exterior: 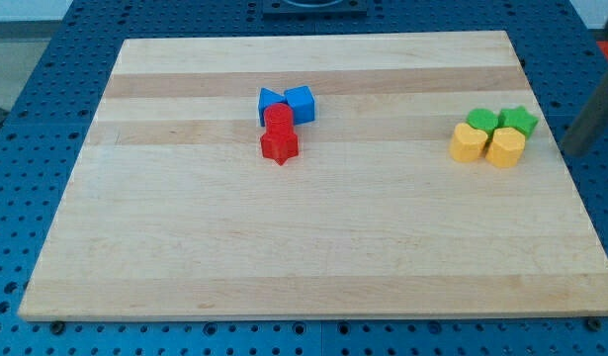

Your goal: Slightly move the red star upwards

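The red star [280,146] lies near the middle of the wooden board [304,247], a little left of centre. A red cylinder [278,119] touches it from above. Two blue blocks, a wedge-like one [270,100] and a cube [301,103], sit just above the red cylinder. My rod comes in at the view's right edge, and my tip [572,150] is off the board's right side, far to the right of the red star and just right of the green and yellow blocks.
At the right of the board is a tight group: a green cylinder [482,121], a green star [520,121], a yellow block [469,144] and a second yellow block [505,148]. A blue perforated table surrounds the board.
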`<action>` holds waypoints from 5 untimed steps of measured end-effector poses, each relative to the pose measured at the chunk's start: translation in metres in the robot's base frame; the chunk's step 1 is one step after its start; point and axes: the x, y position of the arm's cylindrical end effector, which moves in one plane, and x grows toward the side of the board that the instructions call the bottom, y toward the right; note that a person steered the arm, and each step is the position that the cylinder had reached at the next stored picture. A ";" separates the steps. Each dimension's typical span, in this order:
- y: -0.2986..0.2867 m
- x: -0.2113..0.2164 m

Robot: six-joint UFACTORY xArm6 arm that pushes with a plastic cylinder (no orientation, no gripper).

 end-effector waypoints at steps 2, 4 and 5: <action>-0.024 0.008; -0.094 0.059; -0.103 0.061</action>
